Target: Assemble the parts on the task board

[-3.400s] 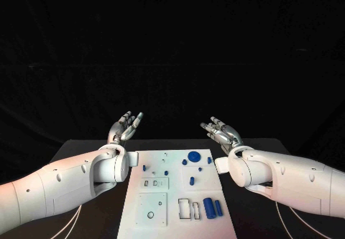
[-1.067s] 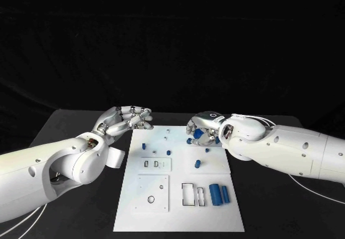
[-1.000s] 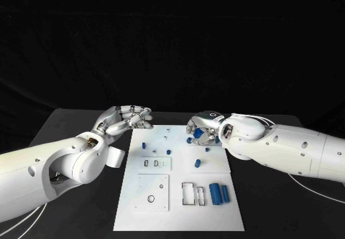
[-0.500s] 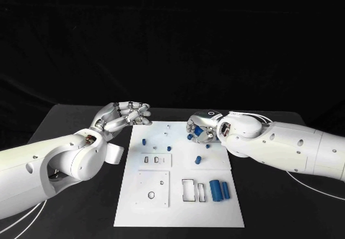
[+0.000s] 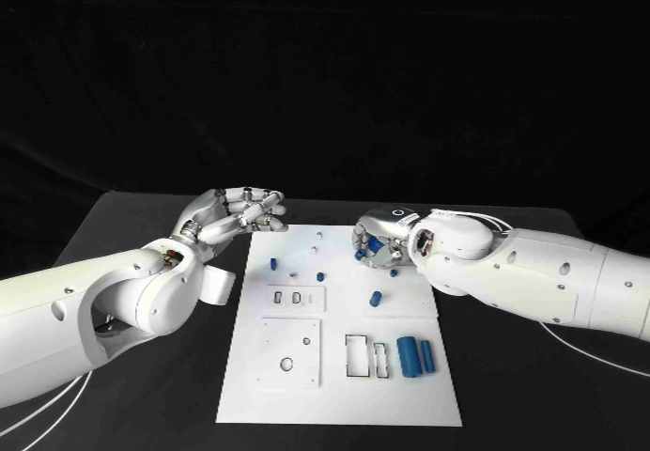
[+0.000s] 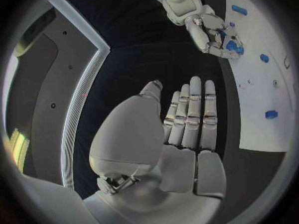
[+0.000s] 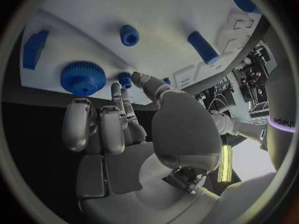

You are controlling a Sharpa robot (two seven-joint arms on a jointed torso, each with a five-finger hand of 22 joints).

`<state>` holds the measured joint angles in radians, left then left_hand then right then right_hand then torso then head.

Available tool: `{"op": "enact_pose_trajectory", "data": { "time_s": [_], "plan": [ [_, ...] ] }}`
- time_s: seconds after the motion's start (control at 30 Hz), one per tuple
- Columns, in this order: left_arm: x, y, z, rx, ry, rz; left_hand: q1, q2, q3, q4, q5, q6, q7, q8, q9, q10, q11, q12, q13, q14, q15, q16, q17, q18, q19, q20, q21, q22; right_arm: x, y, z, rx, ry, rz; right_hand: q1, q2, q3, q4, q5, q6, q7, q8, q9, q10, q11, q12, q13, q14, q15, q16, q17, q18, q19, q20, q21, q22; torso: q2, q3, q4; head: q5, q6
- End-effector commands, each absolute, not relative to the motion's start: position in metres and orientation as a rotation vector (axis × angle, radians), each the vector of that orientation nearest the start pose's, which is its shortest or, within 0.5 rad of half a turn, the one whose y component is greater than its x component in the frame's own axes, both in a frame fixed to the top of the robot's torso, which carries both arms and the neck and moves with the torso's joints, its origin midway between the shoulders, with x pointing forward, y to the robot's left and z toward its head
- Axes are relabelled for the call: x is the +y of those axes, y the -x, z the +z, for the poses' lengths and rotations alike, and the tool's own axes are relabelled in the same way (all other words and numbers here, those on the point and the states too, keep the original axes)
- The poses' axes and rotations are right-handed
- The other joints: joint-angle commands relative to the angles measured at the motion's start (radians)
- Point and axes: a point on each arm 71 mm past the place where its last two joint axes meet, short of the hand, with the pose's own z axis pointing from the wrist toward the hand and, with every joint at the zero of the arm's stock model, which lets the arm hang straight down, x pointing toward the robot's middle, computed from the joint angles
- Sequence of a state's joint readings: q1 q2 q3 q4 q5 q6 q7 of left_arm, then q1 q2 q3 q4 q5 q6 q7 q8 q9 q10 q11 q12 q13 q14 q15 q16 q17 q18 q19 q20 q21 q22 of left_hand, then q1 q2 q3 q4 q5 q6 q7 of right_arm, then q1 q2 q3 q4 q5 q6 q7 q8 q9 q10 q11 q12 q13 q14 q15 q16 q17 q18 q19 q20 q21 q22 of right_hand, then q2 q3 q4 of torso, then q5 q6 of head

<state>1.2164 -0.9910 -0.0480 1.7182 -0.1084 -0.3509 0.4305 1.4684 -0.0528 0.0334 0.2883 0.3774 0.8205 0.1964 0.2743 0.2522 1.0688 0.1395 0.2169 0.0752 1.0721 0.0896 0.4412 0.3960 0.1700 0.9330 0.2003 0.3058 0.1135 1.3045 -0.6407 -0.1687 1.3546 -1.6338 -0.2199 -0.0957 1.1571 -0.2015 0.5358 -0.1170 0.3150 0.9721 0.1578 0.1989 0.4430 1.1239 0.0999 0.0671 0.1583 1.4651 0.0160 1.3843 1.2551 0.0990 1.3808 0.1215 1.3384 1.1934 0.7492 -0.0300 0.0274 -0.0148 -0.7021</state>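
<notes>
The white task board (image 5: 346,395) lies in the middle of the black table. My right hand (image 5: 383,240) hangs over the board's far right part, fingers bent down round a small blue gear (image 5: 367,247). In the right wrist view a large gear (image 7: 82,78) lies flat on the board (image 7: 156,15), and my right hand's (image 7: 118,119) fingertips and thumb close round the small gear beside it. My left hand (image 5: 238,214) hovers just off the board's far left corner, fingers curled in and holding nothing. The left wrist view shows my left hand (image 6: 187,119), my right hand (image 6: 212,32) and the gears (image 6: 233,46).
Two blue cylinders (image 5: 407,359) (image 5: 425,355) lie at the board's near right beside rectangular slots (image 5: 355,355). Small blue pegs (image 5: 272,263) (image 5: 321,276) (image 5: 374,300) stand mid-board. Bare black table (image 5: 122,235) surrounds the board.
Both hands moved from raised and open behind the board: the right down to the small gear, the left curled by the far left corner. Over the last second they barely move; the camera shifted.
</notes>
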Motion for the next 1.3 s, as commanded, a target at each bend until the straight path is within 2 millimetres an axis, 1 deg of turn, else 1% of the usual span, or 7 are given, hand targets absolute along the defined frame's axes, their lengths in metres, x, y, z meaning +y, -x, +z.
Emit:
{"op": "enact_pose_trajectory", "data": {
  "time_s": [0.03, 0.33, 0.37, 0.47, 1.0, 1.13, 1.3],
  "plan": [
    [0.222, -0.452, -0.152, 1.4, 0.963, -1.58, -0.01, 0.0, -0.001, 0.001, 0.005, -0.01, 0.001, -0.006, 0.0, 0.006, 0.0, -0.006, 0.001, 0.003, -0.002, 0.005, 0.002, 0.013, 0.008, 0.002, 0.001, -0.001, -0.141, -0.512, -0.191, 1.671, 0.508, 0.51, 0.004, 0.014, 0.007, 0.011, -0.011, 0.016, -0.003, 0.011, 0.007, 0.016, -0.003, 0.006, 0.003, 0.045, 0.0, 0.006, 0.002, -0.02, -0.001, -0.001, 0.007, 0.007, 0.0, -0.0001, -0.0002, 0.001, -0.004],
    [0.222, -0.453, -0.152, 1.409, 0.966, -1.579, -0.012, 0.0, -0.001, 0.001, 0.005, -0.011, 0.001, -0.007, 0.0, 0.006, 0.0, -0.008, 0.001, 0.002, -0.001, 0.005, 0.003, 0.013, 0.008, 0.002, 0.001, -0.002, -0.14, -0.511, -0.188, 1.639, 0.485, 0.518, 0.047, 0.047, 0.095, 0.029, -0.13, 0.073, -0.031, 0.058, 0.061, 0.082, -0.026, 0.021, 0.019, 0.047, -0.02, 0.023, 0.013, -0.023, 0.003, -0.016, 0.026, 0.038, 0.003, 0.0005, -0.0023, 0.002, -0.007],
    [0.222, -0.453, -0.152, 1.41, 0.966, -1.58, -0.012, 0.0, -0.001, 0.001, 0.005, -0.011, 0.001, -0.007, 0.0, 0.006, 0.0, -0.008, 0.001, 0.002, -0.001, 0.005, 0.003, 0.013, 0.008, 0.002, 0.001, -0.002, -0.14, -0.511, -0.188, 1.637, 0.484, 0.518, 0.057, 0.053, 0.108, 0.028, -0.161, 0.079, -0.035, 0.066, 0.072, 0.091, -0.03, 0.023, 0.024, 0.047, -0.025, 0.026, 0.015, -0.024, 0.004, -0.02, 0.028, 0.043, 0.003, 0.0005, -0.0024, 0.002, -0.007],
    [0.222, -0.453, -0.152, 1.412, 0.966, -1.581, -0.013, 0.001, -0.001, 0.001, 0.004, -0.012, 0.002, -0.008, 0.0, 0.006, 0.001, -0.008, 0.001, 0.002, -0.001, 0.005, 0.004, 0.012, 0.008, 0.002, 0.0, -0.002, -0.139, -0.511, -0.188, 1.635, 0.481, 0.514, 0.064, 0.056, 0.122, 0.029, -0.181, 0.082, -0.037, 0.075, 0.088, 0.099, -0.035, 0.023, 0.029, 0.047, -0.026, 0.028, 0.016, -0.024, 0.004, -0.024, 0.031, 0.048, 0.003, 0.0005, -0.002, 0.001, -0.009],
    [0.222, -0.453, -0.153, 1.432, 0.971, -1.583, -0.015, 0.002, -0.001, 0.0, 0.001, -0.016, 0.003, -0.01, 0.0, 0.004, 0.002, -0.012, 0.001, -0.001, 0.0, 0.005, 0.007, 0.012, 0.008, 0.002, -0.001, -0.003, -0.133, -0.503, -0.181, 1.585, 0.454, 0.517, 0.072, 0.044, 0.145, 0.026, -0.154, 0.068, -0.032, 0.079, 0.112, 0.094, -0.031, 0.011, 0.034, 0.047, -0.025, 0.032, 0.017, -0.025, 0.004, -0.025, 0.034, 0.056, 0.004, -0.0006, -0.0029, 0.003, -0.006],
    [0.222, -0.453, -0.153, 1.437, 0.972, -1.585, -0.014, 0.003, 0.0, -0.002, 0.0, -0.018, 0.003, -0.011, 0.0, 0.001, 0.003, -0.015, 0.0, -0.004, 0.001, 0.004, 0.009, 0.012, 0.007, 0.003, -0.003, -0.004, -0.127, -0.503, -0.176, 1.554, 0.445, 0.516, 0.07, 0.036, 0.152, 0.027, -0.136, 0.066, -0.031, 0.08, 0.119, 0.095, -0.03, 0.008, 0.036, 0.047, -0.024, 0.032, 0.015, -0.025, 0.003, -0.023, 0.034, 0.057, 0.006, 0.0002, -0.0028, 0.014, -0.002],
    [0.222, -0.453, -0.153, 1.441, 0.97, -1.59, -0.013, 0.004, 0.001, -0.002, 0.001, -0.019, 0.004, -0.012, 0.0, -0.001, 0.004, -0.017, 0.0, -0.006, 0.001, 0.004, 0.011, 0.012, 0.007, 0.003, -0.004, -0.005, -0.12, -0.509, -0.169, 1.519, 0.438, 0.503, 0.067, 0.031, 0.156, 0.028, -0.125, 0.064, -0.03, 0.081, 0.124, 0.093, -0.029, 0.005, 0.037, 0.046, -0.023, 0.033, 0.014, -0.025, 0.003, -0.023, 0.034, 0.057, 0.007, -0.0012, 0.0007, 0.012, 0.002]
  ]
}}
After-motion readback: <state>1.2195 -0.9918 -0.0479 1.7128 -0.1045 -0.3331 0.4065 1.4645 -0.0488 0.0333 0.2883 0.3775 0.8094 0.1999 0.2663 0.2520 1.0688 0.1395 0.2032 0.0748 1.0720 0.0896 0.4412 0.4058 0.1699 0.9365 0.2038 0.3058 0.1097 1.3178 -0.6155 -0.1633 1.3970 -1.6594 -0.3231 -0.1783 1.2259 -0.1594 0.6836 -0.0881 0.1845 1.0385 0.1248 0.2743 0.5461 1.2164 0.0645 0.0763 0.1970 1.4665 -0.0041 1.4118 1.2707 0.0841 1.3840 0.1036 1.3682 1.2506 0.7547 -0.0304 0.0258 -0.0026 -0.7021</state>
